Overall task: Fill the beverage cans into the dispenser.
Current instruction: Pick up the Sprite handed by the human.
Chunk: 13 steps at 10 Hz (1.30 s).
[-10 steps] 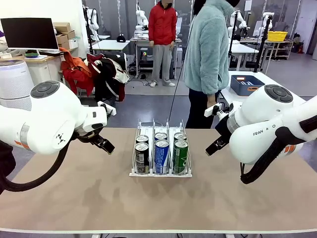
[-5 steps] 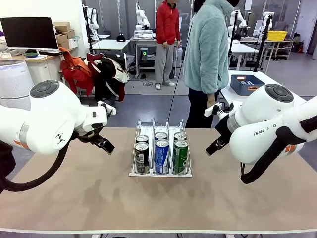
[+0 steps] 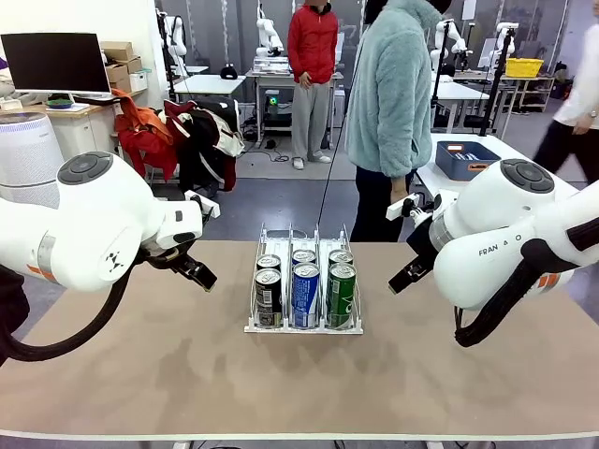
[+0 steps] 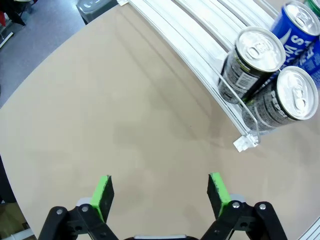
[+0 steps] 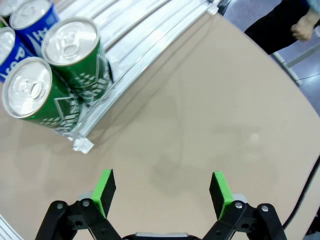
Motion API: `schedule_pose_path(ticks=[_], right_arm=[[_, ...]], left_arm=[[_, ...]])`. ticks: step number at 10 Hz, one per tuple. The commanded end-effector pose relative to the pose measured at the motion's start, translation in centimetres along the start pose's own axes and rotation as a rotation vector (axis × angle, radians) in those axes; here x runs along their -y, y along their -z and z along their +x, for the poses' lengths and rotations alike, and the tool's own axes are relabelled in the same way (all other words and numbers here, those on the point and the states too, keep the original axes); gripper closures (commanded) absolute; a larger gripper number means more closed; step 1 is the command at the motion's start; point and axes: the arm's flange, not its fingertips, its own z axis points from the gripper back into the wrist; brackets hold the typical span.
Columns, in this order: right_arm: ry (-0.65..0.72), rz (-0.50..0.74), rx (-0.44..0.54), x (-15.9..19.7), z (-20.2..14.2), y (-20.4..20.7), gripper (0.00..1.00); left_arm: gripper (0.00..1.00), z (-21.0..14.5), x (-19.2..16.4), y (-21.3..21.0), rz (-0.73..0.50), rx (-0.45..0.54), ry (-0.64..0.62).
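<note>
The dispenser stands mid-table with three lanes, two beverage cans in each: black cans on the left, blue cans in the middle, green cans on the right. My left gripper hovers open left of it; in its wrist view the gripper is over bare table, the black cans up right. My right gripper hovers open right of the dispenser; in its wrist view the gripper faces bare table, the green cans up left. Nothing is held.
A person in a pale fleece stands at the far table edge, one hand showing in the right wrist view. A blue tub sits on another table behind. Open tabletop lies in front of the dispenser.
Both arms and the cans are unmoved. A person in red has shifted in the background and another has entered at far right.
</note>
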Motion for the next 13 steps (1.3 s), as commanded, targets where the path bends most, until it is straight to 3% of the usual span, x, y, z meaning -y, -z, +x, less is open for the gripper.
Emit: schedule_pose_path(ticks=[1,2,4,7,9,13], right_arm=[[-0.016,0.168,-0.056,-2.8,-1.3,-2.4,0.00],[-0.039,0.236,-0.077,-1.4,-0.6,-3.7,0.00],[-0.025,0.314,-0.064,-2.8,-0.4,-4.8,0.00],[-0.080,0.490,-0.011,-1.7,0.6,-9.4,0.00],[-0.102,0.471,0.051,0.0,1.0,-13.0,0.00],[-0.079,0.449,0.143,2.4,0.7,-19.1,0.00]], left_arm=[[0.00,-0.1,0.9,-4.0,-0.104,-0.061,0.066],[0.00,0.8,1.9,-4.8,-0.144,-0.045,0.067],[0.00,0.5,0.4,-7.3,-0.276,-0.042,0.145],[0.00,1.3,0.0,-12.0,-0.411,0.080,0.183],[0.00,2.0,-1.0,-14.6,-0.426,0.178,0.205],[0.00,1.7,-1.8,-19.2,-0.369,0.238,0.175]])
